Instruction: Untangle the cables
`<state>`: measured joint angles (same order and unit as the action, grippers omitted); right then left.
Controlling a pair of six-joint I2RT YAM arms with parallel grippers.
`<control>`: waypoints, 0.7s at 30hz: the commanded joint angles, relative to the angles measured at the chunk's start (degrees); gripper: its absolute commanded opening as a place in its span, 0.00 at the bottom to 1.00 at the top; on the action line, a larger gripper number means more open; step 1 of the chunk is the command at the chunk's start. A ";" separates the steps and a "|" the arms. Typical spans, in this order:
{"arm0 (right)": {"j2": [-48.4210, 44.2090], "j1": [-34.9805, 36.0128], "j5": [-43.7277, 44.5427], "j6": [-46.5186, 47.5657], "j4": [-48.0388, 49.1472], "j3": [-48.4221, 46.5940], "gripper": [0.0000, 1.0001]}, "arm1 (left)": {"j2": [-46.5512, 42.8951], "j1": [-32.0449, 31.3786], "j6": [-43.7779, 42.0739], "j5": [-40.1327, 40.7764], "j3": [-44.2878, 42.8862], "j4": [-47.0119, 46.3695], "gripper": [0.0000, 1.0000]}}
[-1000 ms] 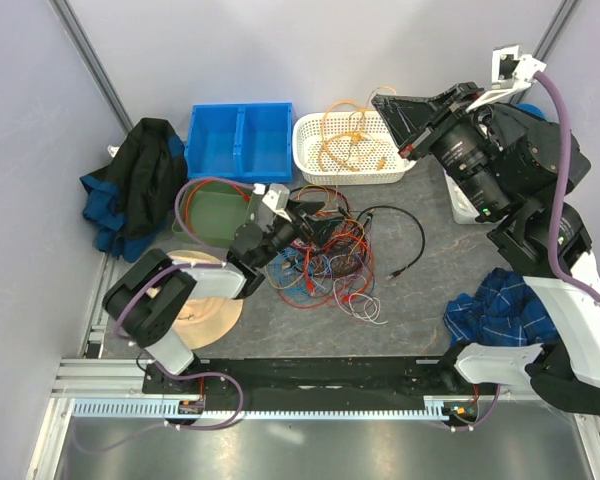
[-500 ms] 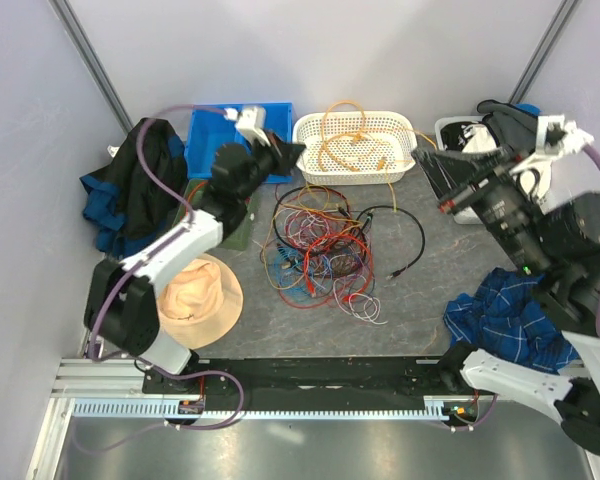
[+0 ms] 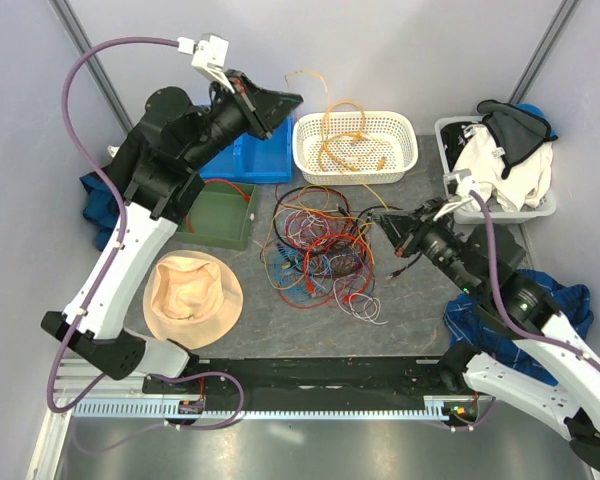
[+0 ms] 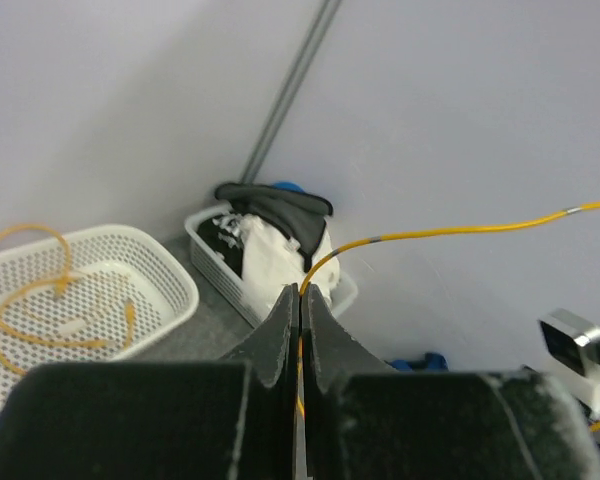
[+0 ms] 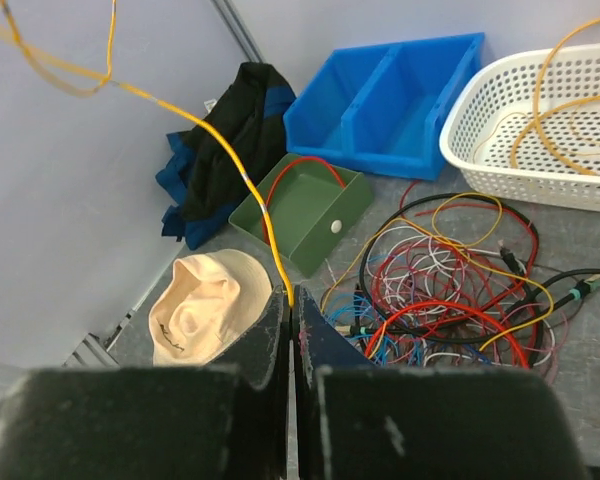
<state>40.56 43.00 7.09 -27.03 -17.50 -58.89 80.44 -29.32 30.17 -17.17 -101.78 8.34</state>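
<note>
The left tool (image 4: 300, 300) is clenched on a thin yellow cable (image 4: 460, 230), which rises from between the fingers and stretches off to the right; the tool is raised high over the far edge of the counter (image 3: 410, 300). The right tool (image 5: 291, 305), well above the counter near its middle, pinches a yellow strand (image 5: 215, 135) that climbs up and away to its left. The tangle of cables (image 3: 320, 250) lies at the middle of the counter, and more yellow coils (image 3: 345, 145) sit in the white basket (image 3: 355, 178) at the far edge
</note>
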 commanded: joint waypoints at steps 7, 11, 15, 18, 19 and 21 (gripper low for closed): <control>3.74 0.06 -3.31 -0.22 15.90 1.41 0.00 | -2.75 -3.02 1.37 -4.01 9.39 7.22 0.02; 3.57 0.15 -3.23 0.13 17.06 2.47 0.29 | -3.01 -3.11 1.64 -4.89 14.22 5.82 0.02; 3.74 0.15 -0.69 0.92 16.80 1.86 0.56 | -1.52 -3.11 0.24 -2.35 13.80 5.72 0.02; 3.65 0.15 2.73 1.62 17.05 1.94 0.59 | 2.67 -3.02 -0.29 0.29 9.77 6.51 0.02; 4.00 0.06 4.40 2.41 17.06 1.77 0.59 | 4.09 -3.02 -0.12 0.64 6.88 6.69 0.02; 6.19 0.15 7.48 3.64 17.06 0.20 0.58 | 9.25 -2.85 0.23 0.73 3.53 7.21 0.02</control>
<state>44.45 43.03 7.86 -26.06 -3.33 -56.90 82.74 -32.49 30.39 -18.20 -91.15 16.21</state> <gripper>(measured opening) 0.586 0.025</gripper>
